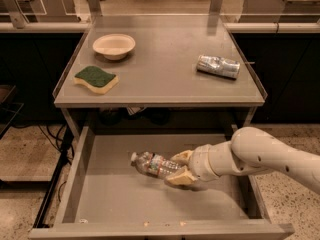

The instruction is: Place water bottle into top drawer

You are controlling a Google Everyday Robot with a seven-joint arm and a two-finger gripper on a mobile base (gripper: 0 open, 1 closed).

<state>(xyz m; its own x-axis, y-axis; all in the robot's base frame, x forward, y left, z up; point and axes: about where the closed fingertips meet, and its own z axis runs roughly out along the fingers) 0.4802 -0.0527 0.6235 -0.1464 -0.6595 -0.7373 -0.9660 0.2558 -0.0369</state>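
The water bottle [152,164], clear and ribbed with a red-and-green label band, lies on its side, cap end to the left, low over the floor of the open top drawer [107,196]. My gripper [179,168] reaches in from the right on a white arm and is shut on the bottle's base end, one tan finger [181,157] above it and one below. Whether the bottle touches the drawer floor I cannot tell.
On the table top [160,69] above the drawer are a beige bowl [114,45] at the back left, a green-and-yellow sponge [96,78] at the front left and a shiny silver can [217,66] lying at the right. Cables run along the floor at the left.
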